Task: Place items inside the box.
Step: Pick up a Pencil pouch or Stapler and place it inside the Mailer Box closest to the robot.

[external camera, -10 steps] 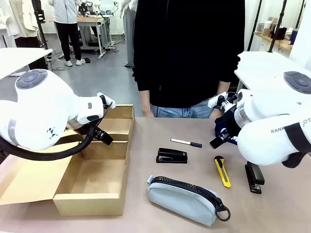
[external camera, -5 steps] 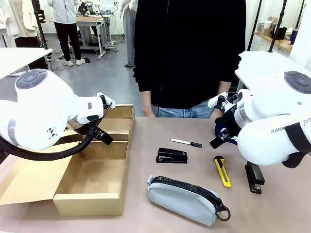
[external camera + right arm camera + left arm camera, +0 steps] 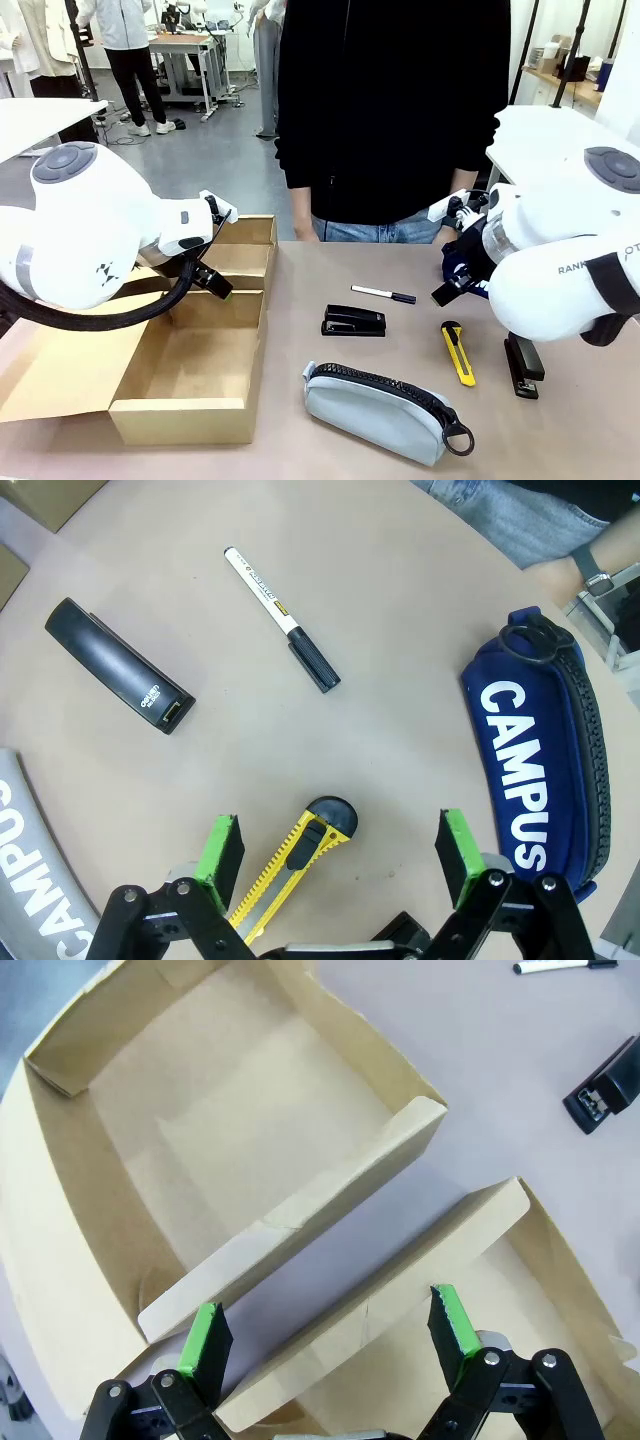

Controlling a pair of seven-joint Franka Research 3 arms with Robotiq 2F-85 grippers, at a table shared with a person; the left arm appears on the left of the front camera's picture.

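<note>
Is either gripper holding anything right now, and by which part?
Nothing is held. The left gripper hangs open above the box; the right gripper hangs open above the yellow utility knife.

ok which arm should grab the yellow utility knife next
Right. The right gripper hovers open well above the yellow utility knife; the left gripper hangs open over the box, far from the knife.
</note>
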